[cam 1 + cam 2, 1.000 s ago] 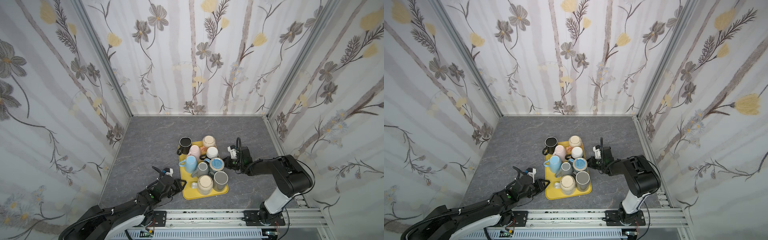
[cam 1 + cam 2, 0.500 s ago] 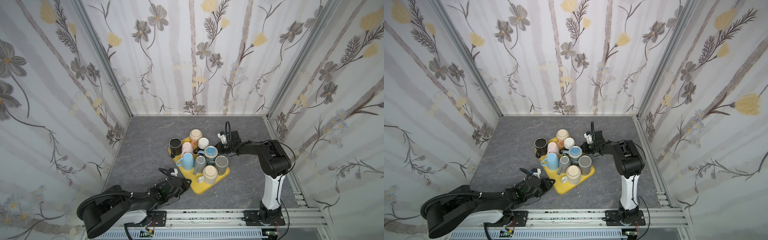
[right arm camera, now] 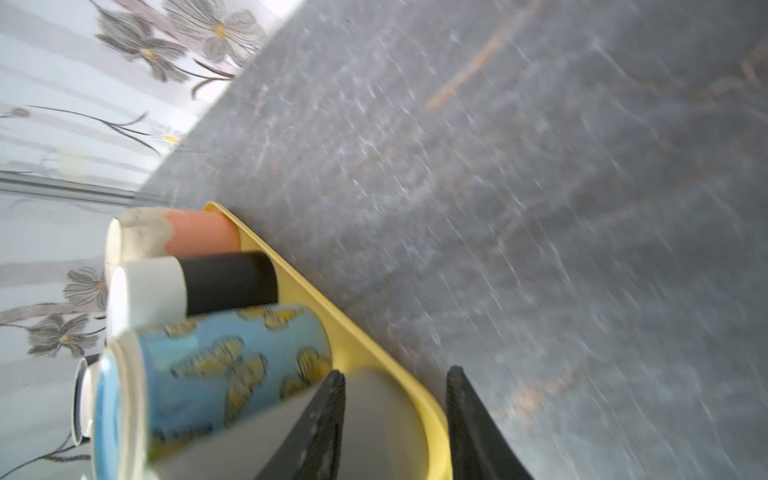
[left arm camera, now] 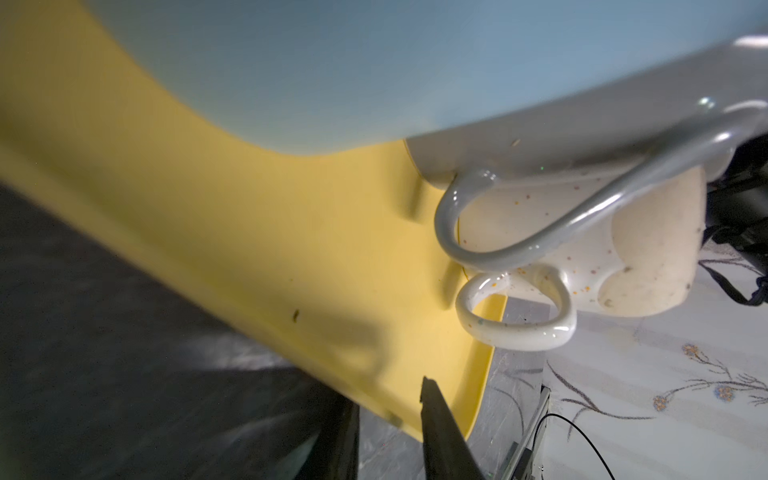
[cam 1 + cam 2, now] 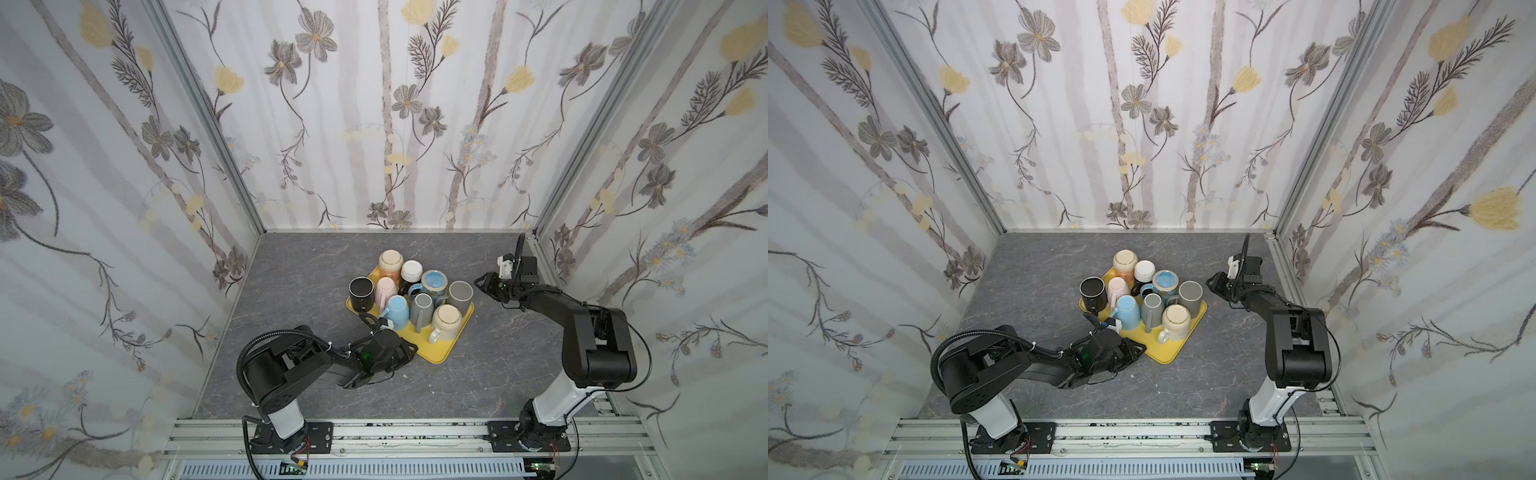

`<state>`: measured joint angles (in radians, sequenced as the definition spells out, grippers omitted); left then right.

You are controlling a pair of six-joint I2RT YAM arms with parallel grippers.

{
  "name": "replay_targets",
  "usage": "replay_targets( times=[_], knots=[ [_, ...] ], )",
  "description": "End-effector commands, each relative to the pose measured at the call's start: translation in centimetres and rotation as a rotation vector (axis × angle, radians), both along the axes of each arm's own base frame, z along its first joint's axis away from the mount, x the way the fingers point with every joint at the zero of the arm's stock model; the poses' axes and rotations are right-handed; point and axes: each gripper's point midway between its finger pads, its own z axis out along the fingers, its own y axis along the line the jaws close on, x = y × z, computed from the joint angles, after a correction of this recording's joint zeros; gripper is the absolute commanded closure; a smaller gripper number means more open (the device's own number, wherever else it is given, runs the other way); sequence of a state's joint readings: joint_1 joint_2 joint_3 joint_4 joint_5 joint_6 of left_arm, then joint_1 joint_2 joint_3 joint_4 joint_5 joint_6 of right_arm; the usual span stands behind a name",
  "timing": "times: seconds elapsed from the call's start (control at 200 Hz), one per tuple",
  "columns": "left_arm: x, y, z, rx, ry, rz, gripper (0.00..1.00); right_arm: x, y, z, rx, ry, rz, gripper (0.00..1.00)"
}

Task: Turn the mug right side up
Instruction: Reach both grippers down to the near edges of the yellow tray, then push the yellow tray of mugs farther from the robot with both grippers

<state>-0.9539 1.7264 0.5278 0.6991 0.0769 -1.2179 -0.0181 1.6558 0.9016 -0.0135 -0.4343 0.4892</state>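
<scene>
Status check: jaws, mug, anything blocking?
Right gripper open beside grey mug, holding nothing. Left gripper low at yellow tray near edge, jaws hidden. Cream mug bottom-up, untouched; mugs packed tight around it.

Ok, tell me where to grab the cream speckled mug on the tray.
Grip the cream speckled mug by its handle, probably coming from the near, left-arm side. It stands upside down by the yellow tray's near corner, handle loop jutting over bare tray; the tall grey mug stands close beside it.
</scene>
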Motion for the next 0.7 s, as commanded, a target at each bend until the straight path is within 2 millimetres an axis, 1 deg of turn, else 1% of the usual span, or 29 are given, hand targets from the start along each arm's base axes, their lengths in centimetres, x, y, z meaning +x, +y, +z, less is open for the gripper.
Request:
replay_targets(
  times=[0.0,0.02,0.035,0.065,0.115,0.185,0.29,0.37,0.43,0.5,0.555,0.58,0.595,0.624,0.694],
  knots=[
    [1.0,-2.4,2.7,-0.045,-0.100,-0.077,0.75,-3.7,-0.8,-1.5,-0.027,0.065,-0.042,0.57],
    [1.0,-2.7,3.0,-0.045,-0.110,-0.093,0.75,-4.2,-0.8,-1.4,-0.024,0.061,-0.042,0.56],
    [1.0,-2.9,3.1,-0.042,-0.114,-0.104,0.75,-5.2,-0.7,-2.2,-0.021,0.082,-0.040,0.56],
    [1.0,-3.3,3.6,-0.034,-0.124,-0.129,0.74,-6.2,-0.7,-2.6,-0.015,0.090,-0.039,0.55],
    [0.9,-3.8,4.3,-0.007,-0.137,-0.167,0.72,-7.6,-0.8,-3.1,-0.011,0.103,-0.046,0.55],
    [0.7,-4.1,5.7,0.018,-0.164,-0.210,0.68,-9.3,-0.7,-3.4,0.001,0.111,-0.058,0.55],
    [0.5,-3.4,7.7,0.075,-0.207,-0.243,0.62,-11.5,-0.2,-3.4,0.052,0.103,-0.083,0.56],
    [0.8,-1.9,9.4,0.132,-0.246,-0.235,0.56,-13.0,0.3,-3.2,0.080,0.086,-0.097,0.57],
    [1.6,-0.1,10.5,0.159,-0.264,-0.207,0.52,-13.9,0.9,-3.0,0.088,0.074,-0.099,0.57],
    [2.7,2.8,11.4,0.180,-0.267,-0.155,0.50,-14.8,2.0,-2.8,0.092,0.057,-0.088,0.57],
    [3.9,5.7,11.9,0.193,-0.273,-0.091,0.49,-15.4,3.1,-2.8,0.102,0.048,-0.068,0.56],
    [4.3,7.0,11.8,0.203,-0.267,-0.062,0.48,-15.7,3.7,-2.8,0.106,0.047,-0.060,0.56],
    [4.5,7.9,12.2,0.196,-0.275,-0.041,0.48,-15.9,3.9,-2.9,0.108,0.048,-0.057,0.56],
    [5.0,9.7,12.5,0.191,-0.275,0.001,0.48,-16.2,4.5,-3.0,0.113,0.050,-0.049,0.56],
    [5.7,13.5,12.7,0.170,-0.271,0.087,0.47,-16.7,5.7,-3.3,0.128,0.052,-0.032,0.56]
  ],
)
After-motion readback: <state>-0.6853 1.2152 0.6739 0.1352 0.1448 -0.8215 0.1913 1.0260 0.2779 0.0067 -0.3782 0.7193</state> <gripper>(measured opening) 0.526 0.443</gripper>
